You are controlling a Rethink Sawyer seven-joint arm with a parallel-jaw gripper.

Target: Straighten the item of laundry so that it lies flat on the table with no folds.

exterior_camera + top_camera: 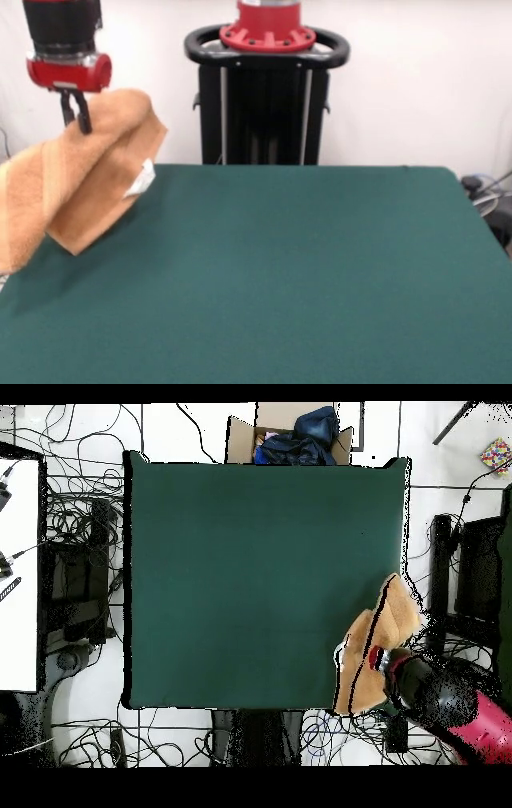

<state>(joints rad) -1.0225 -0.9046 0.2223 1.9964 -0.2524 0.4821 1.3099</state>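
Towel [76, 180] hangs in the air at one corner of the table [280, 264], gripped near its top by the claw [78, 112], whose dark fingers are pinched together on a bunched fold of the cloth. The tan fabric droops from that pinch in two overlapping flaps: one falls over the table's far left corner in the front view, and the other trails outward past the left edge. A small white tag [141, 181] sticks out on the table side of the hanging cloth, and paler woven bands run along the outer flap. From overhead, the towel [375, 646] is crumpled at the right edge near the bottom right corner of the green top [260, 574], partly over the surface and partly beyond it, with the red and black arm [450, 704] reaching in from the lower right. None of the cloth actually rests on the green surface. A cardboard box [290, 434] holding dark blue fabric sits past the table's top edge in the overhead view.
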